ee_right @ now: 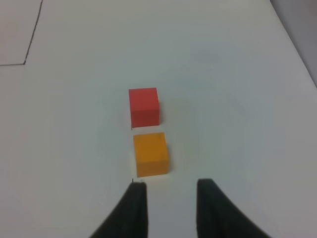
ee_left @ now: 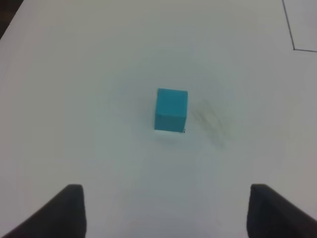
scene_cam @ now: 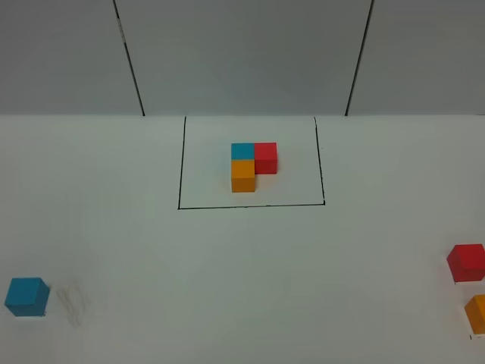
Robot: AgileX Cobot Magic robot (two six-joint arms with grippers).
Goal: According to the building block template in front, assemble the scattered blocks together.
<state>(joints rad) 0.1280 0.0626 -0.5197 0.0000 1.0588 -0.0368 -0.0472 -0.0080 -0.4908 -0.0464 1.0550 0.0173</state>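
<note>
Surface: white matte table (scene_cam: 227, 288), bare over most of its middle and front. Grey panelled wall (scene_cam: 242, 53) with two dark seams rises behind its far edge. A faint grey smudge (scene_cam: 72, 302) lies just beside the cyan cube.

Edges and room: cyan cube (scene_cam: 26, 296) sits near the front-left corner, alone. Red cube (scene_cam: 467, 262) and orange cube (scene_cam: 477, 313) sit at the right edge, the orange nearer the front and partly cut off by the high view; in the right wrist view a narrow gap separates them. Wide open table lies between both groups and the frame.

Enclosure: black drawn frame (scene_cam: 250, 205), far centre, reaching the table's back edge. Inside it is the template (scene_cam: 252, 165): cyan and red side by side, orange touching the front of the cyan, forming an L.

Left gripper (ee_left: 166, 208): fingers spread wide, empty, short of the cyan cube.

Right gripper (ee_right: 172, 198): fingers narrowly parted, empty, tips just short of the orange cube.
</note>
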